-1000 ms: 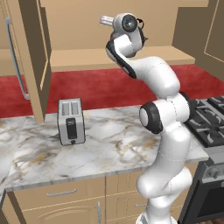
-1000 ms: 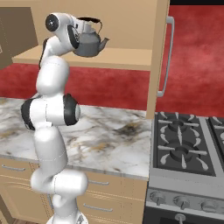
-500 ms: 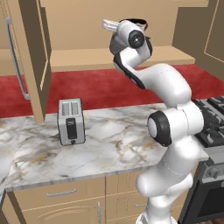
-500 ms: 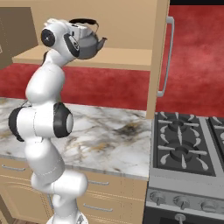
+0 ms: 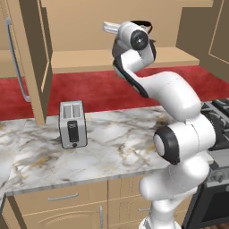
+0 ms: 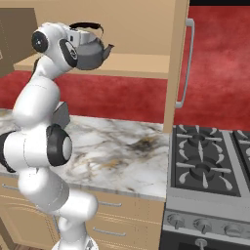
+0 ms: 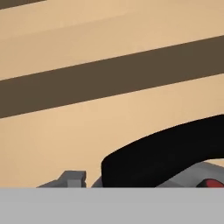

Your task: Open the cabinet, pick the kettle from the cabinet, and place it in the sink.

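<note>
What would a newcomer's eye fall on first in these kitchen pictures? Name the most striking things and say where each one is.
First comes the tall white robot arm, bent upward with its hand at the black handle of the grey kettle, which is up in front of the open cabinet. Next is the silver toaster, standing on the marble counter below. To the right of the counter sits a black gas stove.

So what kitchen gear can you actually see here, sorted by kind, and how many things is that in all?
Kettles: 1, the grey kettle held up at the open cabinet by the gripper.
Toasters: 1, the silver toaster on the marble counter.
Stoves: 1, the gas stove beside the counter.
Total: 3.
</note>
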Tool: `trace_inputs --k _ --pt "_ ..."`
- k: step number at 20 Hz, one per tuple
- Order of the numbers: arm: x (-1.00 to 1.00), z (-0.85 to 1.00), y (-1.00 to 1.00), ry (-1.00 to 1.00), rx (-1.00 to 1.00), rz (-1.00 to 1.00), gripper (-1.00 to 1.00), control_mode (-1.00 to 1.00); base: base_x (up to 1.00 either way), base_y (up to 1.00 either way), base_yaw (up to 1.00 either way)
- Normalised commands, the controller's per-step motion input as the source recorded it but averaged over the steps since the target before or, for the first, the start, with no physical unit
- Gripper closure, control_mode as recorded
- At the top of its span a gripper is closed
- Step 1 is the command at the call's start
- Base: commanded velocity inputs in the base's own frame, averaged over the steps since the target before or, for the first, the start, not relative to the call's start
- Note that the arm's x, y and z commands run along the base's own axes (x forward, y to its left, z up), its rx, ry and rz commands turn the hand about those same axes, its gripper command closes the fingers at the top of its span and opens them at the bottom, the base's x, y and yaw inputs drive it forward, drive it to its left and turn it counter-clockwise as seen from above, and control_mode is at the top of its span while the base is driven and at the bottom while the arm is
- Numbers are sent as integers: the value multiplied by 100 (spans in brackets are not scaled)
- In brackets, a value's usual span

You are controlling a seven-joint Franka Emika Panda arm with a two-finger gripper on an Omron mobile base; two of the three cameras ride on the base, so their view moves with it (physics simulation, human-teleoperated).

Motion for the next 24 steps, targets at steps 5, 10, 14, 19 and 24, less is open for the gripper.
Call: trace_inputs --k 5,10,14,19,24 --pt "-60 14 3 9 0 0 100 -100 0 0 0" --pt "-68 1 0 5 0 0 100 -100 0 0 0" --pt "-73 -11 -2 0 0 -1 100 -100 0 0 0" --pt "-70 -26 -8 0 1 -3 100 -100 0 0 0" --pt "-58 -40 -16 0 2 -4 100 -100 0 0 0"
